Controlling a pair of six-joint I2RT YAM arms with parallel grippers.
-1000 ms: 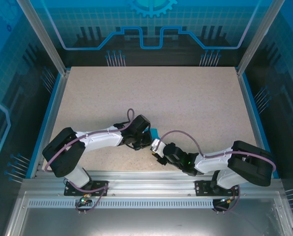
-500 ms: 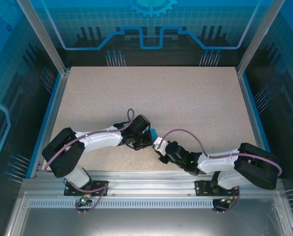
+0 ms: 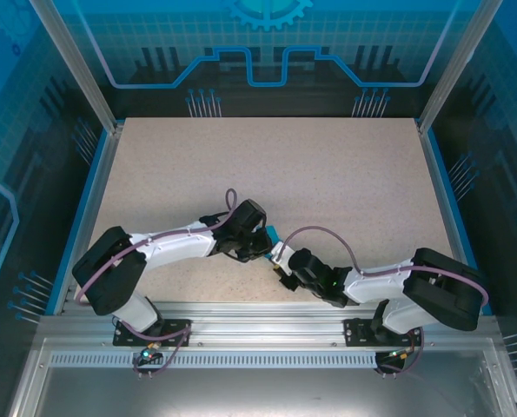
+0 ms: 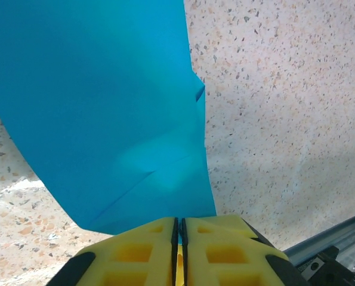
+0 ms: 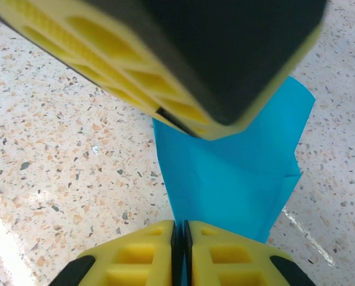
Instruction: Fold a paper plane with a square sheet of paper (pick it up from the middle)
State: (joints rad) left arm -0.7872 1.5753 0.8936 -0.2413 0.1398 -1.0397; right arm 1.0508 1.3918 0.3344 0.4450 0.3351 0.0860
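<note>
The sheet of paper (image 4: 105,107) is teal-blue with diagonal creases and hangs bent above the table. A small corner of the sheet of paper (image 3: 273,234) shows between the two wrists in the top view. My left gripper (image 4: 178,221) is slightly open at its near edge. From the other side my right gripper (image 5: 178,225) is slightly open at the sheet of paper (image 5: 231,179), where a folded layer overlaps at the right. The left gripper's fingers (image 5: 165,65) loom just above the same sheet. The two grippers meet near the table's front middle: left gripper (image 3: 260,247), right gripper (image 3: 279,255).
The speckled beige table (image 3: 328,174) stretches away behind the grippers. A metal rail (image 3: 267,313) runs along the near edge close behind both wrists, and it shows as the metal rail (image 4: 338,238) in the left wrist view. Blue walls enclose the sides.
The left gripper has opened slightly, and the right has narrowed. The left wrist has crept slightly up and right. The right arm's elbow swung outward and came back.
</note>
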